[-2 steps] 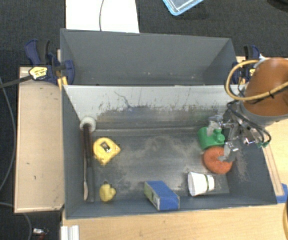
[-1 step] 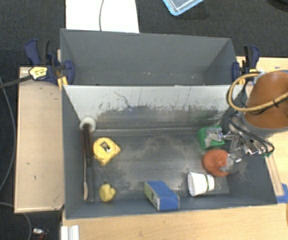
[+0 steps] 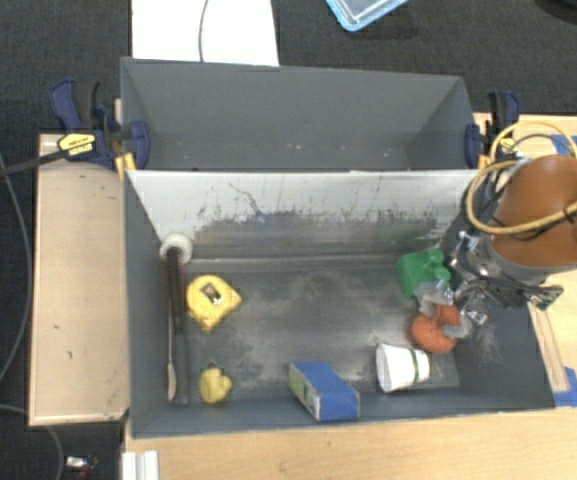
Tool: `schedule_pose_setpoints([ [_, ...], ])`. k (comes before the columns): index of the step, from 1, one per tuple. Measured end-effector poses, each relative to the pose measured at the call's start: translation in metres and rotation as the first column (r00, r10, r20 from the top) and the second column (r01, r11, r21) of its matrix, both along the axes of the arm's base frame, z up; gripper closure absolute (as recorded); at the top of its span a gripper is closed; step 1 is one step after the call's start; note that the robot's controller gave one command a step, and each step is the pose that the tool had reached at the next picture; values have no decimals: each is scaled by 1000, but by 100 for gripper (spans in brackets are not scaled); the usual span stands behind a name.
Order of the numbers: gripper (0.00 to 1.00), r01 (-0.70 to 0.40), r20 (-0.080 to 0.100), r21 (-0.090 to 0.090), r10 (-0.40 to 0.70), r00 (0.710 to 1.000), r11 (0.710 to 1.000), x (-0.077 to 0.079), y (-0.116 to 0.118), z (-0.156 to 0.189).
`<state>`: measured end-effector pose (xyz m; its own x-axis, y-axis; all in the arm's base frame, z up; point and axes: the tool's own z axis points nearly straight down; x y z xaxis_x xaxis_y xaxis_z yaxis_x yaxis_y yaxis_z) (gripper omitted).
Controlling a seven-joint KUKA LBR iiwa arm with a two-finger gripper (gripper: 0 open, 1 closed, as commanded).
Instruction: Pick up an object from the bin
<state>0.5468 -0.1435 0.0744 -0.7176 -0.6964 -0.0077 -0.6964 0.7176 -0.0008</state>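
Wrist (image 3: 540, 216) over orange ball (image 3: 431, 335) (between green toy (image 3: 420, 270) and white cup (image 3: 401, 366))

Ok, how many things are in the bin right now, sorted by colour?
Yellow: 2, tape measure and small lump
Blue: 1, box
White: 1, cup
Orange: 1, ball, by the end effector
Green: 1, toy
Brown: 1, brush with a white head
Total: 7

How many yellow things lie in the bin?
2: a larger yellow thing at left, a smaller yellow thing in front of it. The arm may hide more.
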Motion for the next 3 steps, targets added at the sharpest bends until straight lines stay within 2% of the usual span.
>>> schedule_pose_setpoints([
  [1,100,0,0,0,0,1000,1000,0,0,0],
  [2,100,-72,-3,-1,72,997,997,-7,4,71],
  [3,100,-89,2,0,89,996,996,-26,-3,109],
])
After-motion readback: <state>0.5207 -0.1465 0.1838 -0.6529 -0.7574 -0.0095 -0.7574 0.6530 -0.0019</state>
